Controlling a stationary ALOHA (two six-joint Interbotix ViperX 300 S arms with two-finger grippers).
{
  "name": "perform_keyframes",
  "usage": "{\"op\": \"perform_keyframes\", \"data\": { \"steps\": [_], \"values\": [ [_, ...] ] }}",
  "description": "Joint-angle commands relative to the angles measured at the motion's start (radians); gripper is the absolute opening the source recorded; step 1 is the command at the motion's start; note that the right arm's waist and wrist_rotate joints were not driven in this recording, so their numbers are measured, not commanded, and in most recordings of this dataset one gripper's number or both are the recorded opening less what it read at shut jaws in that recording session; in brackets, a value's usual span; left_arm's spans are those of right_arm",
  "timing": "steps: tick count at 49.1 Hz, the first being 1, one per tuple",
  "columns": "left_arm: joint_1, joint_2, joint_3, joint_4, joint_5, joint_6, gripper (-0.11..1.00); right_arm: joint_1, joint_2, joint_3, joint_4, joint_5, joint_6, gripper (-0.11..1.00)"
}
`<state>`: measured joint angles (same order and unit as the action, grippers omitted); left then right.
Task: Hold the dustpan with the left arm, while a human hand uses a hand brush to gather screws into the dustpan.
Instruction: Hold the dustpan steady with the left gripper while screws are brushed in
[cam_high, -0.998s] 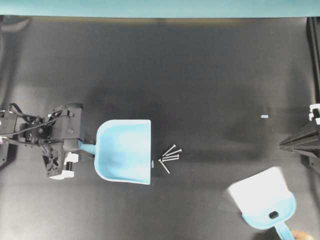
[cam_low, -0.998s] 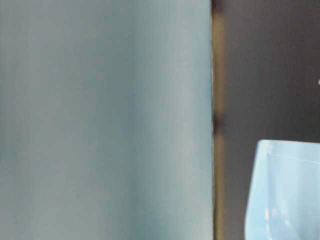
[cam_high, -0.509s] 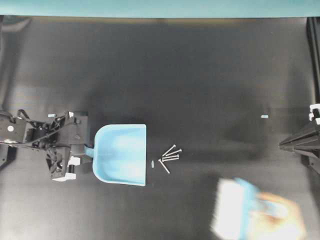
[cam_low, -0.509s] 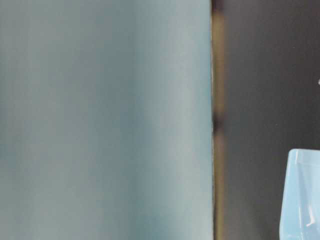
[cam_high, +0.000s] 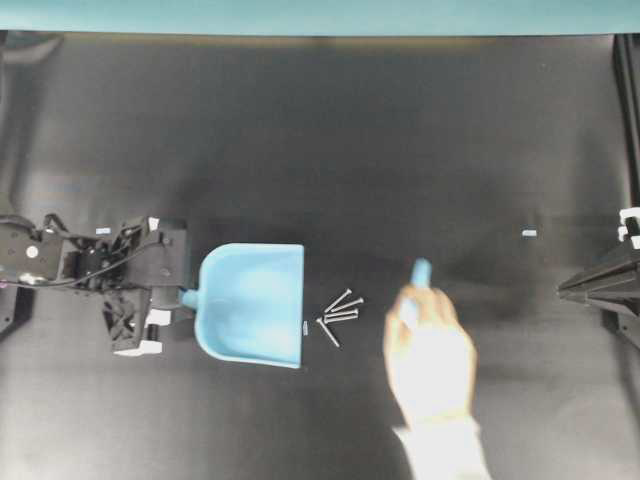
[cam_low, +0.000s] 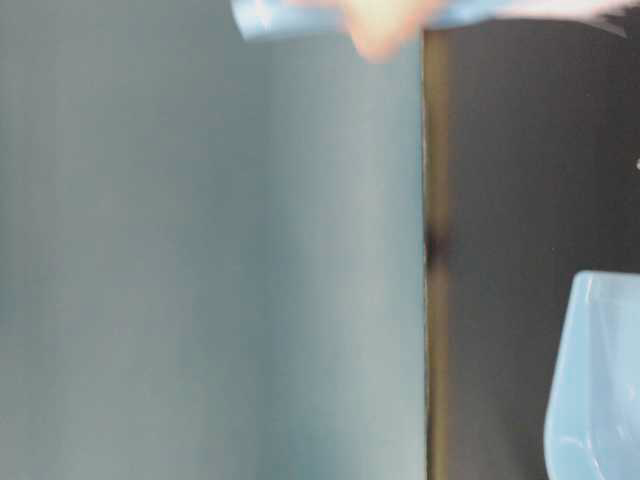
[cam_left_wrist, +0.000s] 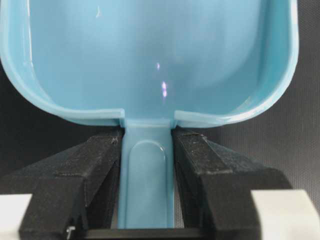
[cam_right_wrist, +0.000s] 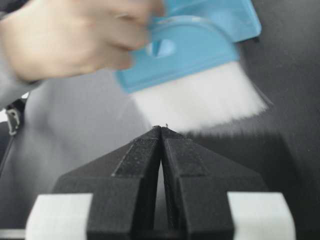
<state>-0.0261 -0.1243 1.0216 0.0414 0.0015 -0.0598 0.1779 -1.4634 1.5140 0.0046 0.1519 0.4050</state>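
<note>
On the black bench (cam_high: 320, 140), left of middle, lies the dustpan (cam_high: 255, 303), straight front lip facing the screws (cam_high: 340, 315) just beyond it, with a narrow strip of bare mat between lip and nearest screw. Clamped on the dustpan's short handle from both sides: the left claw (cam_left_wrist: 146, 150), its fingers (cam_left_wrist: 197, 170) pressed against the handle edges. Farther right, well clear of the screws, hovers the human hand (cam_high: 430, 350) gripping the hand brush (cam_right_wrist: 192, 55), while the right claw (cam_right_wrist: 161, 137) sits pressed together on nothing.
</note>
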Motion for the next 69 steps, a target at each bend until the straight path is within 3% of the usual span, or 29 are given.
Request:
{"op": "perform_keyframes", "data": {
  "steps": [1,18,53,69],
  "values": [
    [0.005,-0.002,-0.038,0.005,0.009,0.014,0.31,0.000,0.005,-0.005,0.000,-0.006,0.000,0.00],
    [0.017,0.020,-0.072,0.003,0.121,0.017,0.31,0.000,0.005,-0.005,0.000,-0.006,-0.002,0.00],
    [-0.031,0.031,-0.095,0.003,0.147,-0.015,0.31,0.000,0.005,-0.005,0.000,-0.003,-0.002,0.00],
    [-0.026,0.031,-0.063,0.003,0.095,-0.020,0.31,0.000,0.003,-0.005,0.000,-0.003,-0.002,0.00]
  ]
}}
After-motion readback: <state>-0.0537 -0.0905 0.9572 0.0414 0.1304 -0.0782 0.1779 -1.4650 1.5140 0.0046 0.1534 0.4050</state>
